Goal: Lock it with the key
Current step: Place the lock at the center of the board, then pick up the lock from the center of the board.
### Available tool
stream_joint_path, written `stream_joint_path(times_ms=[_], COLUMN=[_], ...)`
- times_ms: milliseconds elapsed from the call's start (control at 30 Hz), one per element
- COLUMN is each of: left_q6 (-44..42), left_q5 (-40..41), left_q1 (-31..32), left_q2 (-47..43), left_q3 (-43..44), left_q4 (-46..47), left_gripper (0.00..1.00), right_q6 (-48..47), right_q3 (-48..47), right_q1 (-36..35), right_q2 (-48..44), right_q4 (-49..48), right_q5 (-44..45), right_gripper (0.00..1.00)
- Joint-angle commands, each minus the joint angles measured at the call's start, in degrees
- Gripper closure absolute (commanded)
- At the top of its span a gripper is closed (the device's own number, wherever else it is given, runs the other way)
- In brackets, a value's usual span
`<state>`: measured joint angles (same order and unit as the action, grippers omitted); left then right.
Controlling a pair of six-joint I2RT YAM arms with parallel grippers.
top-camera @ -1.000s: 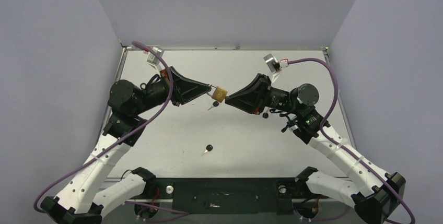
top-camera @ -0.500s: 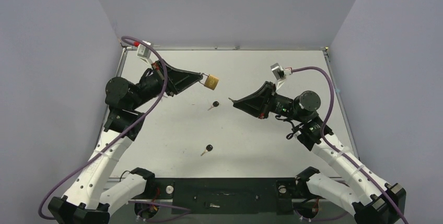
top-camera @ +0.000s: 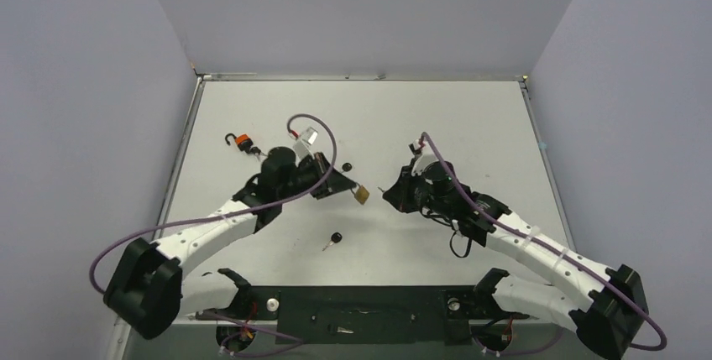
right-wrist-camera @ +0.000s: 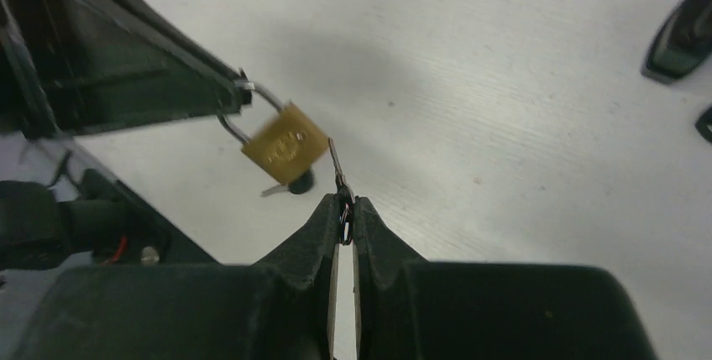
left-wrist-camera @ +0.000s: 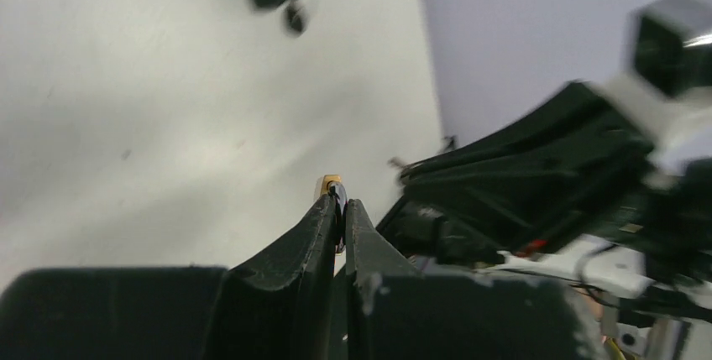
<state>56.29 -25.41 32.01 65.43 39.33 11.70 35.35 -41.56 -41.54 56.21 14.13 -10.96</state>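
1. At mid-table, above the white table [top-camera: 437, 117], the two arms meet tip to tip; the left gripper [top-camera: 351, 188] comes in from the left and the right gripper [top-camera: 387, 192] from the right, near each other but apart.
2. Left gripper: fingers pressed together on the steel shackle of the brass padlock [right-wrist-camera: 285, 143]; the lock hangs tilted below the fingertips, clear of the table; in the left wrist view only a sliver of brass shows past the closed fingers [left-wrist-camera: 323, 226].
3. Right gripper [right-wrist-camera: 344, 206]: jaws pinched narrow on the head of a key [right-wrist-camera: 336, 159]; its thin blade sticks out beyond the fingertips toward the lock.
4. Blade tip and lock: the tip sits just beside the lock body's near corner; whether they touch cannot be told; the blade is not in the keyway.
5. On the table lie two more black-headed keys; one [top-camera: 336, 238] near the front, below the lock; the other [top-camera: 346, 166] just behind the left gripper.
6. Farther left, near the table's left edge, rests a small orange-and-black hook [top-camera: 240, 140].
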Motion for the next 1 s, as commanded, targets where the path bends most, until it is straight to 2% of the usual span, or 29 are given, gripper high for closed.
stream_joint_path(times_ms=[0, 100, 233, 300, 333, 367, 400, 433, 467, 533, 667, 767, 833, 867, 900, 967], left_q6=[0.7, 2.0, 2.8, 3.1, 2.9, 2.6, 2.4, 2.0, 1.6, -0.4, -5.7, -8.3, -11.0, -11.6, -13.0, -15.2], left_q5=[9.0, 10.4, 9.8, 9.3, 9.3, 9.7, 10.0, 10.8, 11.2, 13.0, 18.7, 26.2, 30.8, 33.1, 33.2, 35.4], left_q1=[6.1, 8.7, 9.1, 9.0, 8.9, 8.7, 8.1, 7.6, 6.5, 4.5, -0.8, -6.2, -11.5, -16.2, -21.7, -27.8], left_q2=[8.4, 17.5, 25.8, 28.0, 28.5, 28.8, 28.5, 27.3, 26.3, 22.5, 11.8, 4.8, 1.7, 1.5, 2.0, 5.4], left_q3=[-5.6, -6.8, -5.9, -5.1, -4.9, -4.5, -4.4, -4.4, -4.2, -3.1, 1.4, 4.0, 7.6, 10.4, 11.7, 14.9], left_q4=[9.6, 14.7, 20.0, 21.2, 20.8, 20.2, 18.5, 17.5, 14.8, 8.5, -7.7, -21.4, -28.6, -30.8, -33.1, -34.6], left_gripper=[1.00, 1.00, 1.00, 1.00, 0.99, 0.96, 0.86, 0.82, 0.73, 0.64, 0.61, 0.60, 0.59, 0.58, 0.57, 0.57], right_q6=[2.8, 4.3, 4.4, 4.4, 4.4, 4.5, 4.5, 4.3, 3.9, 3.4, 2.0, 0.0, -2.8, -4.9, -5.7, -7.1], right_q3=[3.4, 4.6, 4.5, 4.3, 4.3, 4.0, 3.6, 3.1, 2.6, 0.6, -5.0, -13.7, -21.2, -26.7, -29.7, -37.1], right_q1=[-3.1, -3.5, -3.7, -3.8, -3.8, -4.0, -4.1, -4.4, -4.6, -5.4, -7.3, -8.2, -9.4, -10.2, -10.4, -10.7], right_q2=[5.5, 9.7, 16.5, 17.9, 18.1, 18.0, 17.9, 17.5, 17.1, 16.4, 18.1, 25.8, 32.5, 34.9, 39.7, 46.0], right_q4=[0.6, -1.6, -3.6, -4.5, -5.0, -5.1, -5.0, -4.3, -3.9, -2.3, -1.0, -2.1, -2.8, -2.8, -2.3, -1.7], right_q5=[17.8, 20.4, 21.5, 21.0, 20.7, 20.6, 20.7, 20.9, 21.3, 22.2, 23.3, 22.0, 21.7, 21.7, 21.1, 19.4], right_gripper=[1.00, 1.00, 0.98, 0.86, 0.76, 0.72, 0.64, 0.60, 0.53, 0.47, 0.40, 0.38, 0.36, 0.36, 0.35, 0.35])
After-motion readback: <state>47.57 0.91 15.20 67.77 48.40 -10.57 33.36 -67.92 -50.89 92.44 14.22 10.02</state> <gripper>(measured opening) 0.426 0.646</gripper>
